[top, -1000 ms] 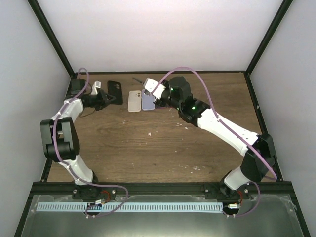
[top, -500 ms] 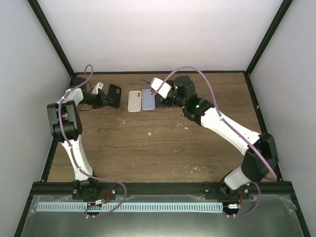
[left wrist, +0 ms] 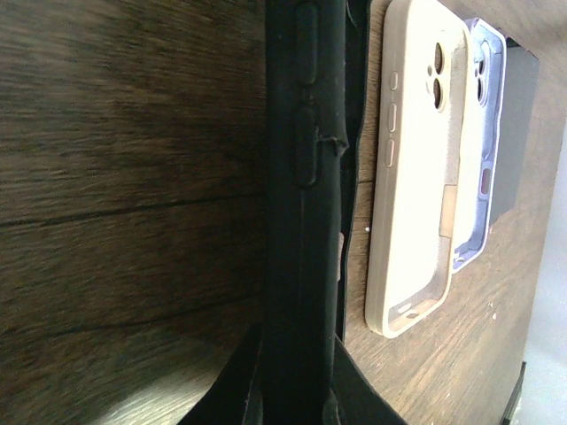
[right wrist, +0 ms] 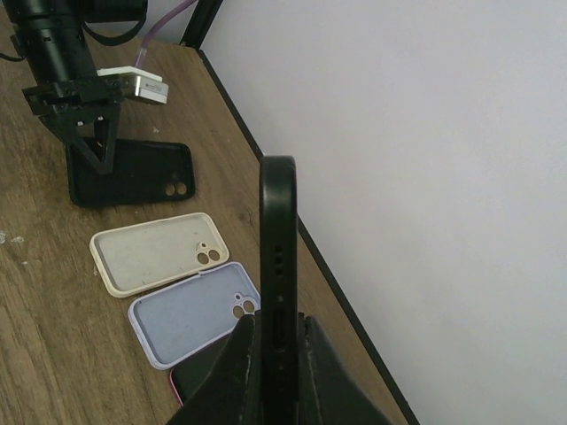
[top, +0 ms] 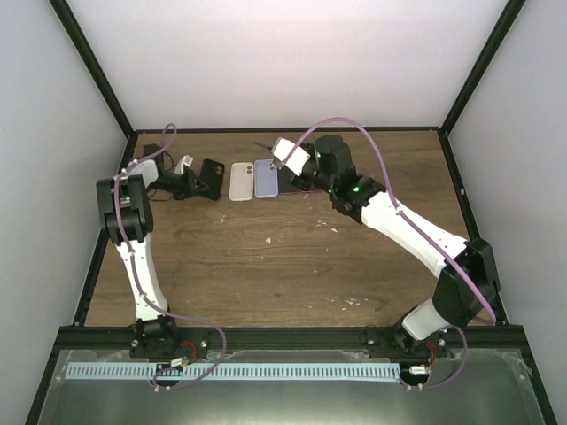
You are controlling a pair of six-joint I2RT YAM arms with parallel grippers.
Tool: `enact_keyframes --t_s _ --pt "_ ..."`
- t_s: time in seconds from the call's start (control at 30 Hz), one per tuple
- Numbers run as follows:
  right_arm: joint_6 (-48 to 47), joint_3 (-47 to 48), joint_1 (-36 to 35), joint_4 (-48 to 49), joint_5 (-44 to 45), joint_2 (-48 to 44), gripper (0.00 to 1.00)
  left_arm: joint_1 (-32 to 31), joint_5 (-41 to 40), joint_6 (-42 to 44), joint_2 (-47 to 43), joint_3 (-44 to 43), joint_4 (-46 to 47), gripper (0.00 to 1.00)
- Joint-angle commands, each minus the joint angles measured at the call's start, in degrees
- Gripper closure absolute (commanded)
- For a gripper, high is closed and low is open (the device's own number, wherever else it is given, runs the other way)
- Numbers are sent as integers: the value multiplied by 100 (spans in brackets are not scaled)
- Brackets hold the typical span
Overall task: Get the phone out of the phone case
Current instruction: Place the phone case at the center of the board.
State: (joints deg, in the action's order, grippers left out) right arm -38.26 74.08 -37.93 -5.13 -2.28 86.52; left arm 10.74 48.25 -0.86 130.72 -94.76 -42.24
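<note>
My right gripper is shut on a black phone. It holds the phone edge-on above the table, the edge with the holes and port facing the camera. In the top view this gripper hangs by the back edge. A black phone case lies flat at the far left, camera hole to the right. My left gripper is shut on that case, seen side-on with its buttons. From above, the left gripper sits at the case's left end.
A beige case and a lavender case lie side by side between the grippers, hollow side up. A dark phone with a pink rim pokes out beside the lavender case. The table's back rail and wall are close behind.
The left arm has come down close to the table and nudged the black case slightly right and nearer. The right gripper has shifted a little right with the phone.
</note>
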Motion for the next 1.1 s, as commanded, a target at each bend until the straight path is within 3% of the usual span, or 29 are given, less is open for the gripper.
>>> enact_keyframes --t_s 0.0,0.13,0.47,0.93,1.0,1.07 --pt "83 376 40 211 -84 -23 99 -261 -51 -33 145 -148 11 100" --pt "91 405 64 214 -113 5 99 -334 -280 -139 173 -66 64 100" --pt "90 365 93 207 -162 -19 99 -430 -453 -120 48 47 36 86" --pt "108 325 93 143 -280 -72 99 -600 -387 26 -126 184 -39 94" --pt "112 326 93 143 -281 -74 99 -600 -422 -5 -159 236 -28 89" --pt "108 323 93 135 -281 -82 99 -600 -561 -57 -212 271 -13 78"
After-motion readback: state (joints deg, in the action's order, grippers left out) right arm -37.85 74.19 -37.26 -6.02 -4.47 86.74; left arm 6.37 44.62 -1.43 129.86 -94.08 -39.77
